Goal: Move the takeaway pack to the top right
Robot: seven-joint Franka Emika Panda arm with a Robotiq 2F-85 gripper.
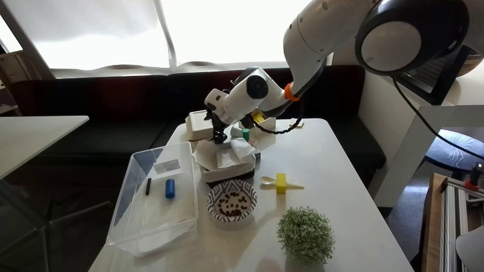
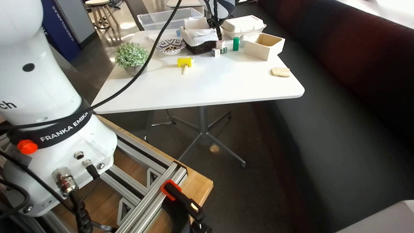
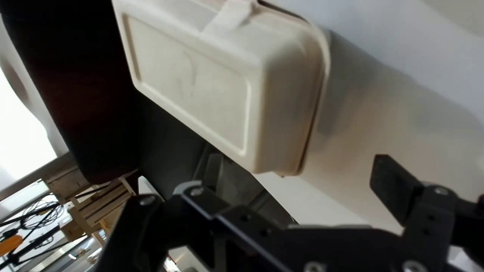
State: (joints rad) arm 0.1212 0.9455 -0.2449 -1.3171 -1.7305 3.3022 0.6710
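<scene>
Pack (image 3: 193, 83) sits on the table (image 1: 302, 151) at the end by the bench (image 1: 124, 138), lid down, near the wooden box (image 2: 263, 48). My wrist view shows its recessed panel and a tab over one long side. I have the gripper (image 3: 300, 174) with its fingers (image 3: 395, 189) spread well apart; I can't tell whether either touches the pack. In an exterior view I see them low by the far edge of the lined basket (image 2: 200, 48), just beside the pack.

Next to the basket I make out lettered blocks (image 2: 220, 48) and an upright green cylinder (image 2: 236, 44). Nearer that camera is the bowl (image 1: 231, 185) of brown bits (image 1: 232, 213), beside the clear tub (image 1: 159, 211) holding a blue cylinder (image 1: 170, 189) and a black pen (image 1: 148, 186). A yellow block (image 1: 281, 183) lies over the handle of a spoon (image 1: 268, 181), and the plant (image 1: 306, 234) stands past it.
</scene>
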